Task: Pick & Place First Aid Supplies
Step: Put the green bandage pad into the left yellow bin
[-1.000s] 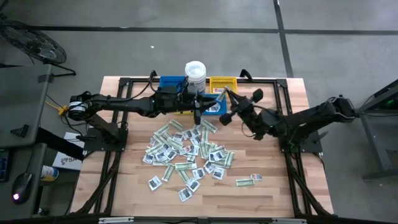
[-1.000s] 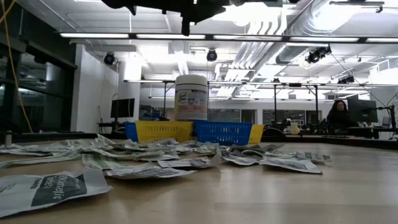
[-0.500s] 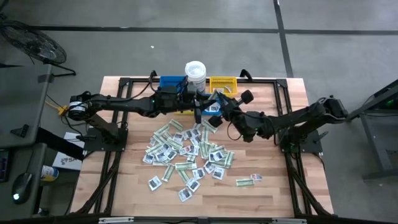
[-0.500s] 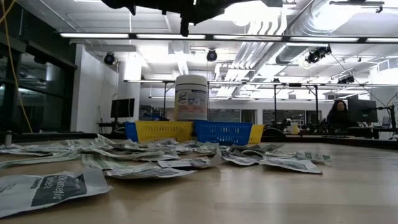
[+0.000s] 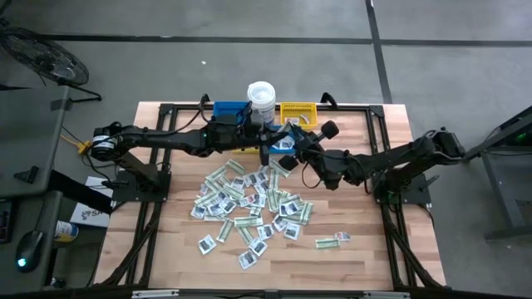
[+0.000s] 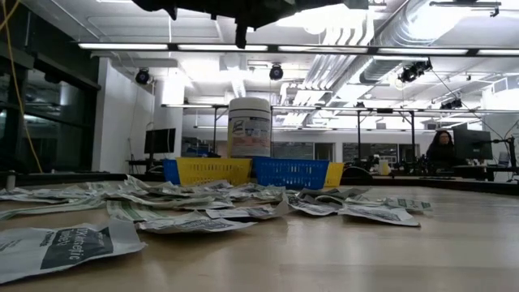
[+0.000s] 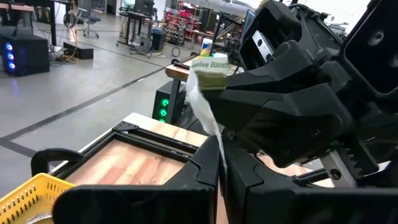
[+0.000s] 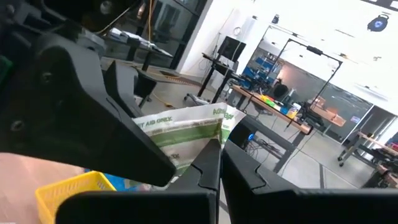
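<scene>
The wooden table (image 5: 366,199) carries a loose spread of first aid packets (image 5: 249,203) over its middle, with the white tub (image 5: 261,96), the blue bin (image 5: 226,110) and the yellow bin (image 5: 298,112) lined up along its far edge. Both dark arms reach in from the left and right sides and meet just in front of the bins, above the far fringe of the spread. The left gripper (image 5: 264,149) and the right gripper (image 5: 288,146) sit nose to nose there, and between them hangs one green-and-white strip packet (image 8: 186,134). The right wrist view shows the right fingers pinched shut on one end of that strip; the left wrist view shows the left fingers closed flat on its thin edge, so both grippers appear to have hold of the same packet. The strip's long axis runs roughly from one gripper to the other, across the table's width, held up off the pile. This looks like a hand-over, and the relation that matters is that the bins lie just beyond the two grippers, the yellow one nearer the right arm, the blue nearer the left.
</scene>
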### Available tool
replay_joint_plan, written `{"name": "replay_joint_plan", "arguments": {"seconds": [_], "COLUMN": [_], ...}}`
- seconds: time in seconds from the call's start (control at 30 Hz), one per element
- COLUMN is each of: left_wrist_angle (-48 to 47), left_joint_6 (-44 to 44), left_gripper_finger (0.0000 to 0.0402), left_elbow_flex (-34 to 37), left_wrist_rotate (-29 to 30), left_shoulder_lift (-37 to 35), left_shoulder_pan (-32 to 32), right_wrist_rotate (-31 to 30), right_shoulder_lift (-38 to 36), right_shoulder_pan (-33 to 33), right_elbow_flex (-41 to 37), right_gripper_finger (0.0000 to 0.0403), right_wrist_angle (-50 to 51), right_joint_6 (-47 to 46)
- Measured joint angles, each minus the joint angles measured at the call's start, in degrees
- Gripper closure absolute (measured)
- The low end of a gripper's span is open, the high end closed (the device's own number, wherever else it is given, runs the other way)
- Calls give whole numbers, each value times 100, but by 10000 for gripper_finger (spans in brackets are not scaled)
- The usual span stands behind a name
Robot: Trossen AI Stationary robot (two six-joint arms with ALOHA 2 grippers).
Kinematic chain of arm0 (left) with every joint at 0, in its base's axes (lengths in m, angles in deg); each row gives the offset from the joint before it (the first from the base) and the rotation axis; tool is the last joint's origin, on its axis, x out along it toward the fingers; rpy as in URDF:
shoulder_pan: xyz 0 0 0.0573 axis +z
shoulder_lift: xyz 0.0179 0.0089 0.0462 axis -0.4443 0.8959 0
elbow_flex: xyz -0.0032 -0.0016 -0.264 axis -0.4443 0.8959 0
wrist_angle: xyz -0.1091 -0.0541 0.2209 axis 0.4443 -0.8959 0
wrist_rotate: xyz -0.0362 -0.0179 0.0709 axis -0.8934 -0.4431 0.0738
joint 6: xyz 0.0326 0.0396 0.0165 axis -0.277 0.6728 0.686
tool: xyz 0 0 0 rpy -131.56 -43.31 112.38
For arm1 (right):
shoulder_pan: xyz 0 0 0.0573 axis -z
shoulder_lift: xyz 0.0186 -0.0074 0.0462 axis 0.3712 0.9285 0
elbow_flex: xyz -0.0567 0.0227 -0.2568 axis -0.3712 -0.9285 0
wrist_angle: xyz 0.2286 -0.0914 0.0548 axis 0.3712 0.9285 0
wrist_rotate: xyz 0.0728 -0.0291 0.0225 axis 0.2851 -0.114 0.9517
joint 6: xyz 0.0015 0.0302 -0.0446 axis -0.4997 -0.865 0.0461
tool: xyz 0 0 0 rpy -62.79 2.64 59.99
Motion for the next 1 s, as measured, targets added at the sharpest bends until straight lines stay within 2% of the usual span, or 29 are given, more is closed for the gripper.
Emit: {"name": "replay_joint_plan", "arguments": {"seconds": [0.1, 0.23, 0.43, 0.53, 0.6, 0.83, 1.0], "left_wrist_angle": [-44, -179, -683, -1345, -1789, -4001, -5018], "left_joint_6": [0, 0, 5, -50, -68, -36, 143], "left_gripper_finger": [400, 401, 401, 401, 401, 401, 401], "left_elbow_flex": [0, 0, -9, -9, -24, -9, -9], "left_wrist_rotate": [-20, -20, 113, 150, 129, -622, -685], "left_shoulder_lift": [0, 0, 0, -103, -140, -195, -195], "left_shoulder_pan": [-2, 2, 131, 396, 580, 1296, 1637], "right_wrist_rotate": [212, 357, -132, -443, -670, -1151, -1389], "right_shoulder_lift": [-2, -9, -133, -288, -416, -726, -766], "right_shoulder_pan": [4, 4, 4, 4, 0, 0, 2], "right_elbow_flex": [0, 0, -2, -2, -2, -2, -2], "right_gripper_finger": [379, 320, 224, 194, 183, 179, 179], "right_wrist_angle": [20, -77, -479, -455, -438, -234, -179], "right_joint_6": [-17, -26, -55, -157, -126, -50, 11]}}
